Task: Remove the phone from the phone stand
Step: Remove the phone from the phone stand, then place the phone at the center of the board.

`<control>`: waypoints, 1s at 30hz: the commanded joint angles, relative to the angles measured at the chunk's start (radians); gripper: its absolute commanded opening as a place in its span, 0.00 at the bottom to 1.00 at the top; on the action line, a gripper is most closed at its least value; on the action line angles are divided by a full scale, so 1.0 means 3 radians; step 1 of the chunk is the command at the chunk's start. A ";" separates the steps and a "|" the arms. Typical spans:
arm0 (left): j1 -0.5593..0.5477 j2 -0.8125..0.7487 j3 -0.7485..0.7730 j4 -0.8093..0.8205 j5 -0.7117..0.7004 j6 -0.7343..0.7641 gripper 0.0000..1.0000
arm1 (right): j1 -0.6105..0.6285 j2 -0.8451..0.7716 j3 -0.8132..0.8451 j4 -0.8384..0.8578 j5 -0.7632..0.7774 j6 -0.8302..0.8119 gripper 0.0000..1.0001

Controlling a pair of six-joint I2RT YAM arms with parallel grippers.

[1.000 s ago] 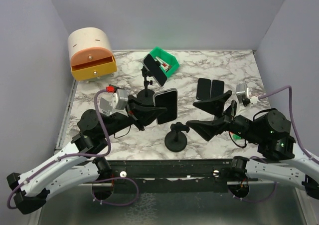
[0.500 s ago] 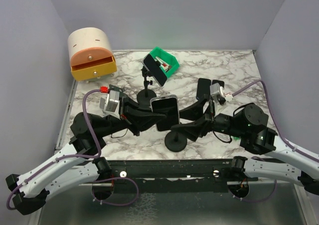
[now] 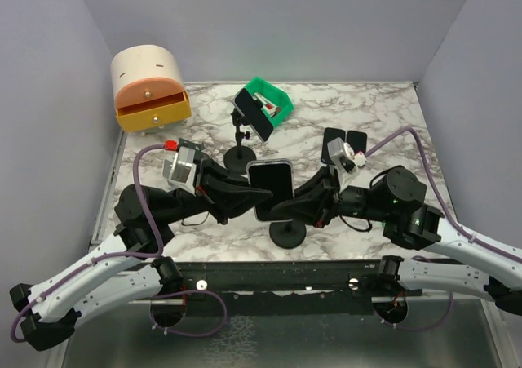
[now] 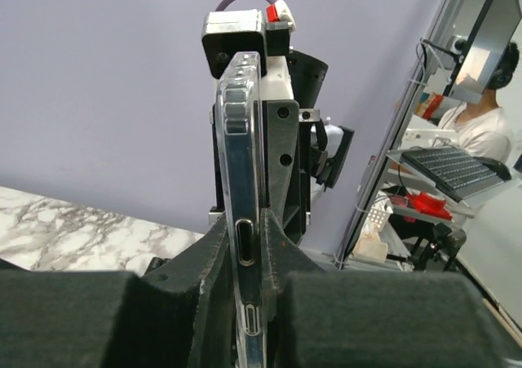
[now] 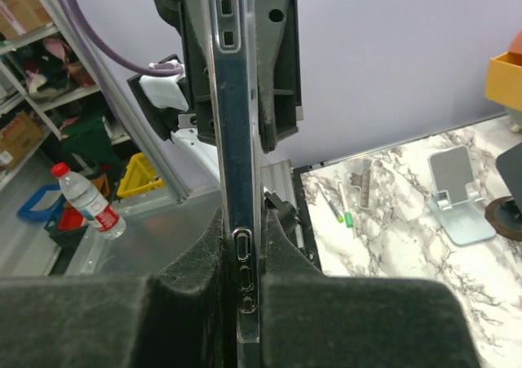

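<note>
The phone (image 3: pixel 272 188), in a clear case, hangs upright in the air just above the black round-based phone stand (image 3: pixel 287 233) and is clear of it. My left gripper (image 3: pixel 258 193) has its fingers against the phone's left edge. My right gripper (image 3: pixel 298 205) is shut on the right edge. In the left wrist view the phone (image 4: pixel 243 180) runs edge-on between my left gripper (image 4: pixel 245 246) fingers, both pads against it. In the right wrist view the phone (image 5: pixel 232 139) sits pinched in my right gripper (image 5: pixel 242 246).
A second stand (image 3: pixel 238 156) holding a dark phone (image 3: pixel 253 113) stands just behind. A green bin (image 3: pixel 273 99) and a beige box with an orange drawer (image 3: pixel 148 90) sit at the back. Two black slabs (image 3: pixel 342 144) lie right of centre. A silver folding stand (image 5: pixel 457 188) is on the marble.
My right gripper swung in from the right and shut on the phone's right edge. The phone, in my left gripper, shifted slightly toward the near stand.
</note>
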 commanded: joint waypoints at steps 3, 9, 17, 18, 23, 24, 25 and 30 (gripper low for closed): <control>0.0004 -0.0183 -0.0004 0.0266 -0.0284 0.0201 0.61 | 0.0012 -0.0106 0.0147 -0.0120 0.0225 -0.0066 0.00; 0.0006 -0.0565 -0.0269 0.0171 -0.0947 0.0498 0.99 | 0.0012 -0.0233 0.0433 -0.0758 0.1421 -0.0339 0.00; 0.0006 -0.1009 -0.0578 -0.0248 -0.1940 0.1209 0.99 | 0.0003 0.0268 0.1021 -0.1485 0.3168 -0.0630 0.00; 0.0006 -0.1025 -0.0610 -0.0268 -0.2034 0.1266 0.99 | -0.0009 0.0283 0.1020 -0.1432 0.3271 -0.0658 0.00; 0.0006 -0.1093 -0.0808 -0.0287 -0.2506 0.1473 0.99 | -0.0305 0.0467 0.1023 -0.1324 0.3310 -0.0684 0.00; 0.0006 -0.1103 -0.0844 -0.0287 -0.2577 0.1502 0.99 | -0.0470 0.0539 0.1033 -0.1363 0.3178 -0.0629 0.00; 0.0004 -0.1117 -0.0881 -0.0289 -0.2641 0.1515 0.99 | -0.0644 0.0600 0.1038 -0.1406 0.2997 -0.0547 0.00; 0.0006 -0.1261 -0.1071 -0.0287 -0.2809 0.1516 0.99 | -0.1818 0.0843 0.0798 -0.1360 0.2052 -0.0131 0.00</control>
